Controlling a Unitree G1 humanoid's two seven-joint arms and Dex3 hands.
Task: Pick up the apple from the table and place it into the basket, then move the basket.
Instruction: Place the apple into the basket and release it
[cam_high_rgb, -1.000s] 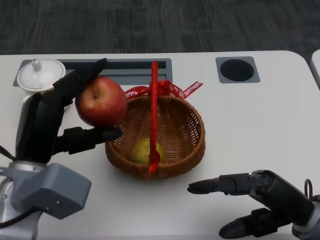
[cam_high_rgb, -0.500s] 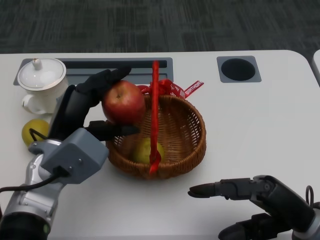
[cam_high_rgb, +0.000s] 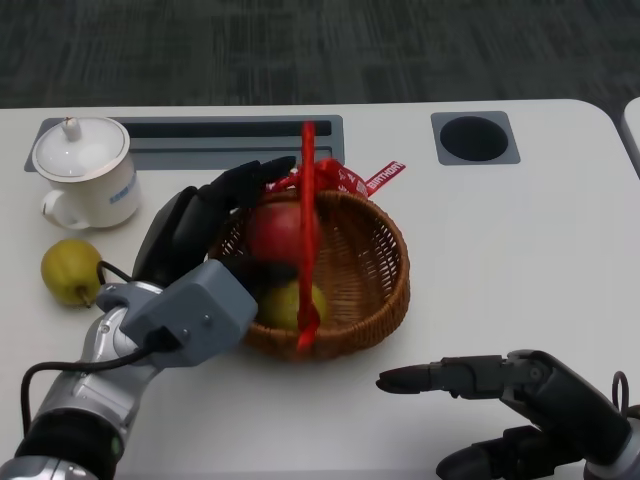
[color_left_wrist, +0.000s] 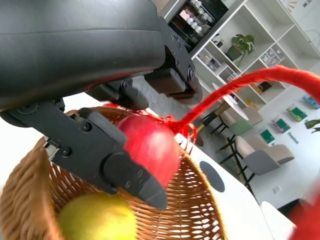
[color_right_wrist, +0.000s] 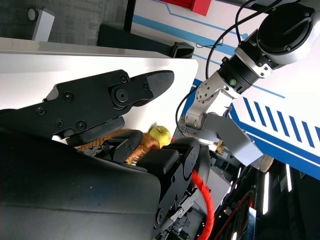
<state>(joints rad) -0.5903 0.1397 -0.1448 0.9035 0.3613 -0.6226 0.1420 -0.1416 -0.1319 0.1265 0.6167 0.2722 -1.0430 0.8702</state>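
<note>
My left hand (cam_high_rgb: 215, 225) reaches over the near-left rim of the wicker basket (cam_high_rgb: 385, 285) and lets go of the red apple (cam_high_rgb: 280, 228), which sits low inside the basket, left of its upright red handle (cam_high_rgb: 307, 230). The left wrist view shows the apple (color_left_wrist: 150, 147) between my fingers (color_left_wrist: 100, 157) above a yellow-green fruit (color_left_wrist: 97, 217) lying in the basket (color_left_wrist: 30, 200). That same fruit (cam_high_rgb: 290, 302) shows under the apple in the head view. My right hand (cam_high_rgb: 515, 400) hovers open at the near right, apart from the basket.
A white lidded mug (cam_high_rgb: 85, 170) stands at the far left, with a yellow-green pear (cam_high_rgb: 70, 270) on the table in front of it. A grey tray slot (cam_high_rgb: 230, 140) and a round hole (cam_high_rgb: 474, 137) lie along the far edge. A red ribbon (cam_high_rgb: 370, 180) trails behind the basket.
My left hand has carried the apple rightward and down, from beside the basket's rim to inside it. The right hand has barely moved.
</note>
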